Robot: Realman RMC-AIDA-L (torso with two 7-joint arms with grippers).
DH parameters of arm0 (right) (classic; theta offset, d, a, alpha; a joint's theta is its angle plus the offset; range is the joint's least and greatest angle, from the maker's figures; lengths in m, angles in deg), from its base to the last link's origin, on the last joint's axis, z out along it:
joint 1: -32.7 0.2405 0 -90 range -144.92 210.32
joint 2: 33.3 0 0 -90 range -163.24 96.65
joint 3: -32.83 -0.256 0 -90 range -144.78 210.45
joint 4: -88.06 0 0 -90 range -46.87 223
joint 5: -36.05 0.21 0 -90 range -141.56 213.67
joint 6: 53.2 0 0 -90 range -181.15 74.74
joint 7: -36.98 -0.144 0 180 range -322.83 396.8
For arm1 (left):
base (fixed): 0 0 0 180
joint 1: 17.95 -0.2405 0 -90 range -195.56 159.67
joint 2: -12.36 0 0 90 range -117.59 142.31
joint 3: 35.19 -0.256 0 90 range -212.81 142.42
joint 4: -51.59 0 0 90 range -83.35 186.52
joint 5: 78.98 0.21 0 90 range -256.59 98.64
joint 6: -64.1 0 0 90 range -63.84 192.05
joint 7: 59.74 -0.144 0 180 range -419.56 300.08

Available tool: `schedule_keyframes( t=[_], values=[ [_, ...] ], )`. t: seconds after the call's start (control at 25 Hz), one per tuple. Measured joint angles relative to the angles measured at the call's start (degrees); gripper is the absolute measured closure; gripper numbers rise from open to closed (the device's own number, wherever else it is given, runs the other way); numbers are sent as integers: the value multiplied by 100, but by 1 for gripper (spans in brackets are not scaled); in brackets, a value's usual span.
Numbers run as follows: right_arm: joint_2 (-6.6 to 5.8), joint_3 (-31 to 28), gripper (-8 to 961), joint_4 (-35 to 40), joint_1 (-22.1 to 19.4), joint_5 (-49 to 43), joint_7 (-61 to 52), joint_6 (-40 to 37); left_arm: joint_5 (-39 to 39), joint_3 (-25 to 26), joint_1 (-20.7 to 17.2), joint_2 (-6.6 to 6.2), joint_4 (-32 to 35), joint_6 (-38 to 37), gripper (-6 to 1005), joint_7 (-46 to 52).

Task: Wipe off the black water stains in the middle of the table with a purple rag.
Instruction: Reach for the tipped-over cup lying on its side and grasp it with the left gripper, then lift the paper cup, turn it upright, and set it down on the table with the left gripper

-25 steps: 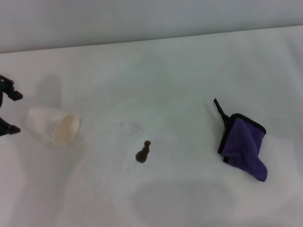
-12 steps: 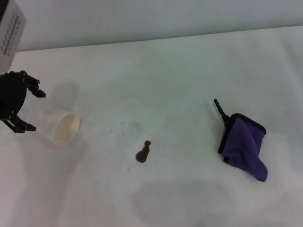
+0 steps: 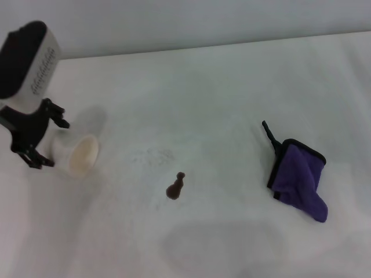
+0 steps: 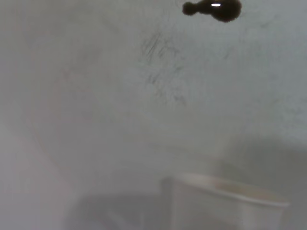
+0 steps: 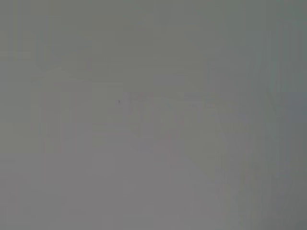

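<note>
The black water stain (image 3: 175, 186) is a small dark pawn-shaped blob in the middle of the white table (image 3: 220, 87); it also shows in the left wrist view (image 4: 213, 8). The purple rag (image 3: 298, 176) lies folded at the right, its black loop tail pointing away from me, and nothing touches it. My left gripper (image 3: 51, 143) is open at the far left, its black fingers either side of the closed end of a white paper cup (image 3: 78, 155). My right gripper is out of view; the right wrist view shows only a plain grey surface.
The paper cup lies on its side with its mouth toward the stain; it also shows in the left wrist view (image 4: 225, 203). Faint grey speckles (image 3: 153, 156) mark the table between cup and stain.
My left arm has come in from the left edge and moved right, up to the cup's closed end. The rag, the stain and the cup have not moved.
</note>
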Motion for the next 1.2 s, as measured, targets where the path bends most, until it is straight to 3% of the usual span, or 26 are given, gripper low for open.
schedule_keyframes(
  t=[0.32, 0.76, 0.84, 1.0, 1.2],
  values=[
    [0, -26, 96, -47, 24, -1, -2, -81, -52, 6, -257, -8, 707, 710, 126, 5],
    [-24, 4, 97, 14, 38, 1, -2, -314, -275, 6, -312, 0, 876, 921, 158, 39],
    [-25, 4, 97, 15, 33, 0, -2, -315, -591, 6, -336, -9, 838, 923, 164, 43],
    [-27, 3, 97, 17, 28, -1, -2, -347, -1644, 6, -470, -36, 571, 935, 271, 34],
    [-26, 24, 97, 18, 43, -10, -2, -421, -4032, 8, -1033, -12, 431, 940, 327, 49]
  ],
)
